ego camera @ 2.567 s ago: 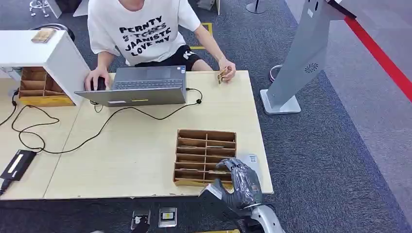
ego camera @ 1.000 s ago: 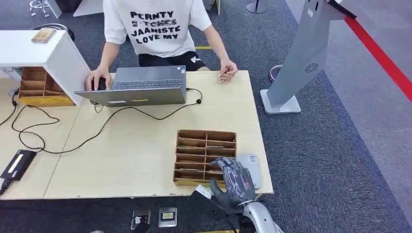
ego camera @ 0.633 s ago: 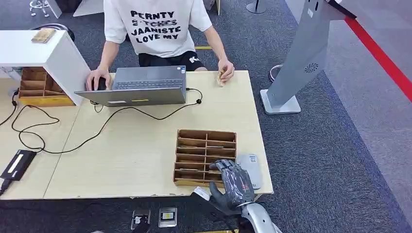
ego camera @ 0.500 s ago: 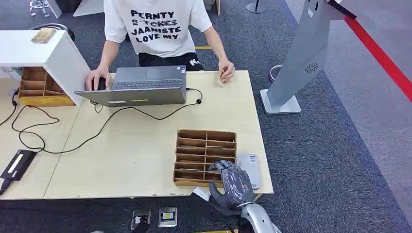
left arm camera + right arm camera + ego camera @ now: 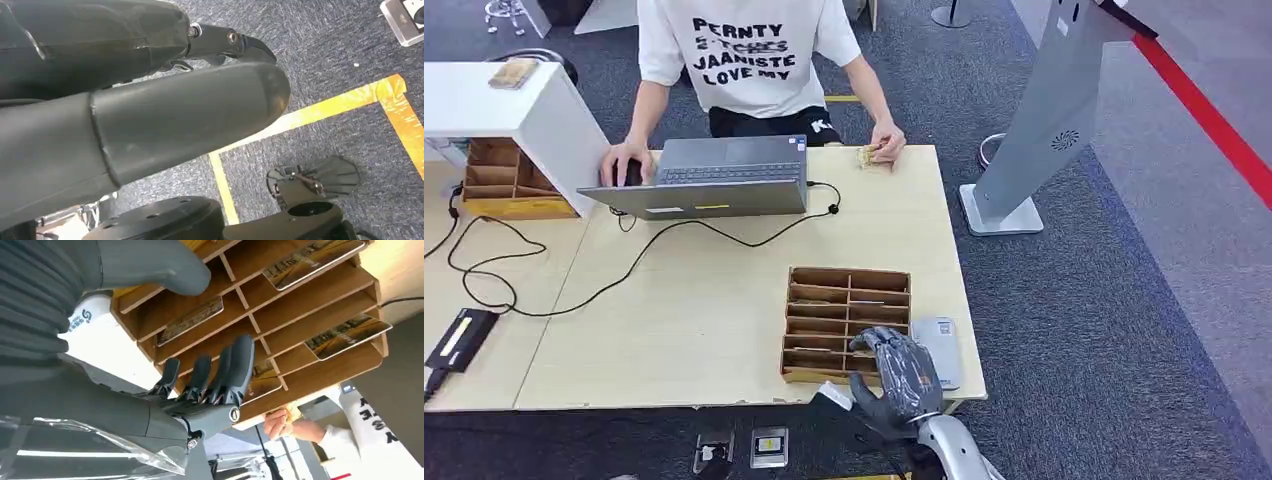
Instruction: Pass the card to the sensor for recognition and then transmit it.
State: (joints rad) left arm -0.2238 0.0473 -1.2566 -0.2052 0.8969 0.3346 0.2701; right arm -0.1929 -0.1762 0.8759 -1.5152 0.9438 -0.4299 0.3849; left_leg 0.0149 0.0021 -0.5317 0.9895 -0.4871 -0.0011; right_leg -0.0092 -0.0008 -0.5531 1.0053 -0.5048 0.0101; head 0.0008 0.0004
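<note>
A wooden card rack (image 5: 849, 281) sits at the table's near right corner. Its slots hold cards (image 5: 311, 258), seen close in the right wrist view. My right hand (image 5: 896, 377) hovers over the rack's near right slots, fingers (image 5: 235, 370) stretched toward them and thumb apart, holding nothing. Just right of the rack lies a small grey sensor (image 5: 943, 343). At the far edge, a person's hand rests on another card (image 5: 868, 155) on the table. My left hand (image 5: 150, 115) hangs over the carpet, empty, fingers extended.
A person sits behind a laptop (image 5: 714, 175) with a black cable trailing across the table. A white shelf (image 5: 514, 110) with a second wooden rack (image 5: 499, 180) stands far left, with a black box (image 5: 462, 338) near left. A grey kiosk (image 5: 1044, 110) stands right of the table.
My right hand has sunk slightly and shifted left over the rack's near slots. The person's hand has laid its card flat on the table's far edge.
</note>
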